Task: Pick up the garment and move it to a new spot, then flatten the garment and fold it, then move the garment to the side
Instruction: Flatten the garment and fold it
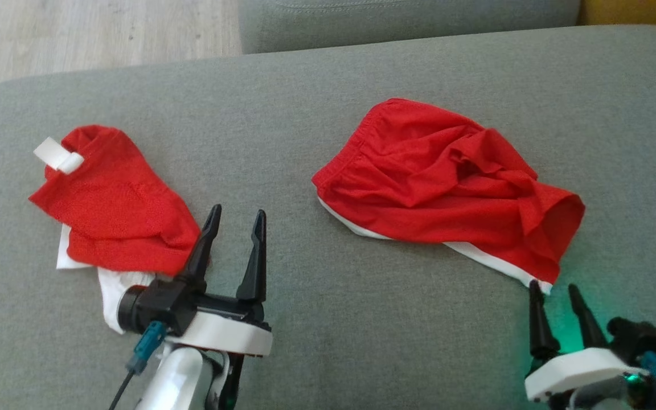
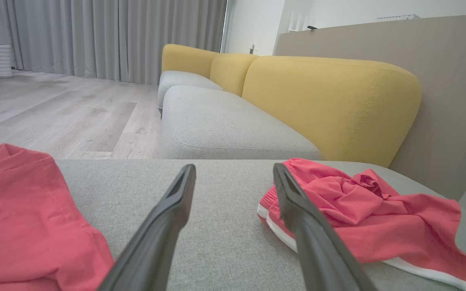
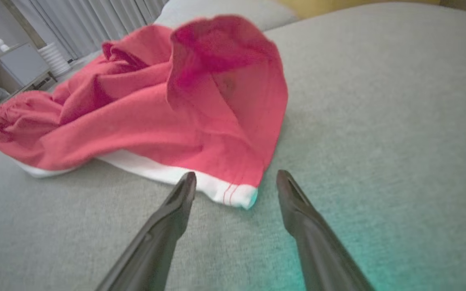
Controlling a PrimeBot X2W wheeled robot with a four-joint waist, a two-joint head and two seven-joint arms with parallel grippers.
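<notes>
The shorts (image 1: 447, 182) lay crumpled on the right of the cushion (image 1: 305, 319), well apart from a second garment (image 1: 114, 199) at the left, so they looked like the piece to lift. The right gripper (image 1: 553, 286) stood spread wide, empty, just short of their hem corner, seemingly lined up to take it. The left gripper (image 1: 237, 212), also spread and empty, sat beside the second garment

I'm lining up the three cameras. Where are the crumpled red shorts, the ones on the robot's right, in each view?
Head view: the crumpled red shorts lie right of centre on the grey cushion.
Left wrist view: the shorts are at the lower right.
Right wrist view: the shorts run from the upper left to the centre.
Shared landmark: the white hem along their near edge.
</notes>
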